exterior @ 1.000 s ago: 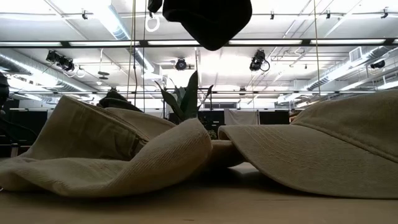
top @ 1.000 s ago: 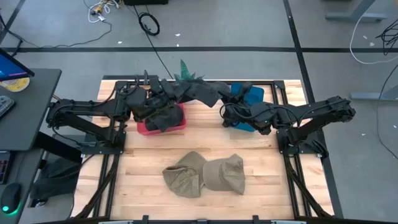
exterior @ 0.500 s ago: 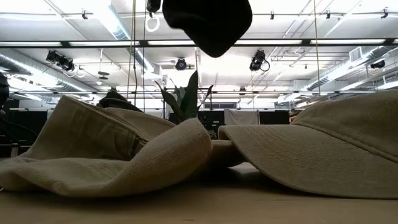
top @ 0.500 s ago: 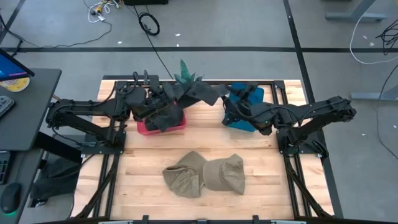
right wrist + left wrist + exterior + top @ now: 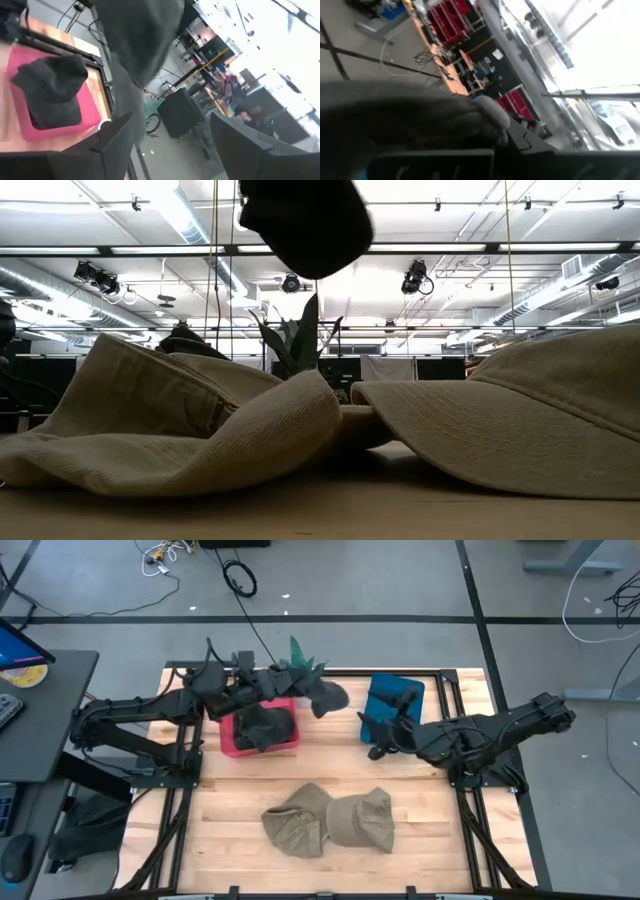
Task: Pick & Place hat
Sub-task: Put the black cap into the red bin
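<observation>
A dark hat (image 5: 312,691) hangs in the air by the table's far edge, just past the far right corner of the red bin (image 5: 232,746). My left gripper (image 5: 272,690) is shut on it. The same hat shows at the top of the low view (image 5: 300,220) and in the right wrist view (image 5: 142,40). A second dark hat (image 5: 265,725) lies inside the red bin. My right gripper (image 5: 373,738) stands open in front of the blue bin (image 5: 400,692), apart from the hanging hat, with nothing between its fingers (image 5: 117,137). My left gripper holds the dark hat by its left end (image 5: 285,690), coming at it about level from the table's left. The hat's cloth (image 5: 420,115) covers the fingers, so the kind of hold is hidden. The hat hangs slack from the gripper, clear of bin and table.
Two tan hats (image 5: 330,820) lie side by side on the wooden table near its front edge, and fill the low view (image 5: 200,430). A green plant (image 5: 297,658) stands at the far edge behind the held hat. Bare wood lies between the bins and the tan hats.
My right gripper has opened, let go of the dark hat and drawn back toward the table's right and near side. The hat, before stretched between both grippers, now hangs from my left gripper alone and has swung left. My left gripper has rolled and shifted slightly toward the far edge.
</observation>
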